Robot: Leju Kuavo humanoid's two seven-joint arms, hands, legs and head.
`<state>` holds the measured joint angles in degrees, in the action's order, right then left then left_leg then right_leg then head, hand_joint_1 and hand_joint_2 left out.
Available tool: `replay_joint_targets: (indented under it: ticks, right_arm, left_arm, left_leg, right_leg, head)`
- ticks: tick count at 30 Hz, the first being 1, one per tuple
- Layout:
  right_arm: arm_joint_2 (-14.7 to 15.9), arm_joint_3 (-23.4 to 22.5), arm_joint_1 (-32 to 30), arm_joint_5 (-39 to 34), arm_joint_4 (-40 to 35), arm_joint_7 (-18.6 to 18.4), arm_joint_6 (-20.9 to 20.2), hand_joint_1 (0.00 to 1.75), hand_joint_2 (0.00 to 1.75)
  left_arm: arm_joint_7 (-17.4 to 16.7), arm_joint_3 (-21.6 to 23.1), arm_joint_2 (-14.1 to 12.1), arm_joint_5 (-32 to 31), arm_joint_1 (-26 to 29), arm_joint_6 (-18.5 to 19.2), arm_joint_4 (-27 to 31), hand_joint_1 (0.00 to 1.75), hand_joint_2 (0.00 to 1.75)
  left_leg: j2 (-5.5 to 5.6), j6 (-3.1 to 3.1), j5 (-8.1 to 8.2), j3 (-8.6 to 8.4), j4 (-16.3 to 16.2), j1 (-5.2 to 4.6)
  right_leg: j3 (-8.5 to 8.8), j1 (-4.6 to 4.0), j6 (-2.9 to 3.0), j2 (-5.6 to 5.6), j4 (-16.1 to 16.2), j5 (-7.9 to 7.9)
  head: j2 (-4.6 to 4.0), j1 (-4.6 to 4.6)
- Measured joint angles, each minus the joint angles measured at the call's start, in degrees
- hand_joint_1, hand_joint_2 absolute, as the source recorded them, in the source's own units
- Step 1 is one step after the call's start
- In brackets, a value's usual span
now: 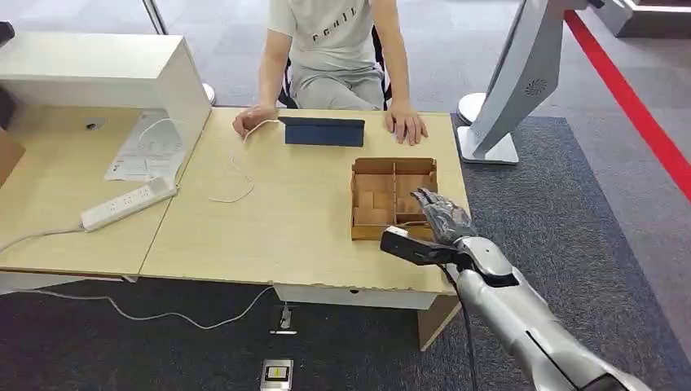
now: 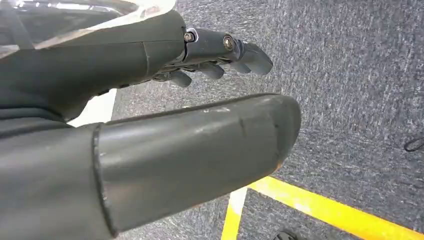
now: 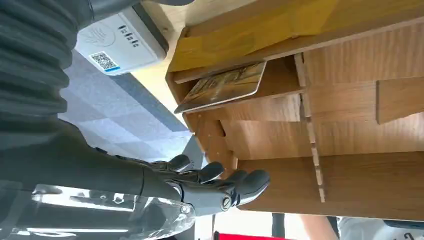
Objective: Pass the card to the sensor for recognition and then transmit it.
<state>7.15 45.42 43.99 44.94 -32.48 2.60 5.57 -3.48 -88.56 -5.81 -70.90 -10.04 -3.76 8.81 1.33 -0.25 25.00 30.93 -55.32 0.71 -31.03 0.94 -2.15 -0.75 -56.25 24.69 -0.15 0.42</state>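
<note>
In the head view, a light wooden desk [image 1: 269, 220] carries a compartmented wooden box [image 1: 393, 198] near its right edge. The right hand [image 1: 442, 215] reaches over the box's near right corner, its fingers spread and holding nothing. A dark wrist-mounted block sits just behind the hand at the desk's edge. Farther back on the desk stands a dark blue tablet case [image 1: 323, 131], and a person [image 1: 334, 49] sits behind it with both hands resting on the desk, one on each side of the case. A white power strip [image 1: 128, 204] and a sheet of paper [image 1: 147, 147] lie on the left part of the desk, with a thin white cable [image 1: 236, 175] curling between them and the case. A white stand [image 1: 505, 90] rises from the carpet to the right of the desk.

In the left wrist view, the left hand [image 2: 210, 55] hangs over grey carpet [image 2: 350, 90] with a yellow floor line [image 2: 325, 207]; its dark fingers are loosely extended and apart, with nothing in them.

In the right wrist view, the card [image 3: 222, 87] lies tilted inside one compartment of the box, leaning on a wooden divider. A white card sensor [image 3: 122, 42] with a printed code sits just beside the box on the desk. The right hand's fingers [image 3: 240, 182] are open and apart from the card, beside the box's outer wall.
</note>
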Motion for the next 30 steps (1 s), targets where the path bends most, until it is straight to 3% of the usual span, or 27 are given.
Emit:
replay_joint_targets:
  ticks: [27,28,30]
  right_arm:
    - [-0.17,0.22,1.39,1.00,5.51,0.48,1.03,0.00,1.75]
    - [-0.17,0.22,1.38,1.03,5.62,0.48,1.03,1.75,1.75]
    - [-0.17,0.22,1.37,1.03,5.68,0.48,1.03,1.75,1.75]
  left_arm:
    - [-0.33,0.00,0.13,0.22,0.00,-0.50,0.00,0.00,0.00]
    - [-0.33,0.00,0.13,0.20,-0.01,-0.50,0.00,0.00,0.00]
    - [-0.33,0.00,0.15,0.20,-0.01,-0.52,0.00,0.00,0.00]
  left_leg:
    - [0.00,0.00,0.00,-0.01,0.00,0.00]
    - [0.00,0.00,0.00,-0.01,0.00,0.00]
    - [0.00,0.00,0.00,-0.01,0.00,0.00]
  right_leg:
    - [0.00,0.00,0.00,0.00,0.00,0.00]
    - [0.00,0.00,0.00,0.00,0.01,0.00]
    - [0.00,0.00,0.00,0.00,0.01,0.00]
  head:
    - [0.00,-0.02]
    - [0.00,-0.02]
    - [0.00,0.00]
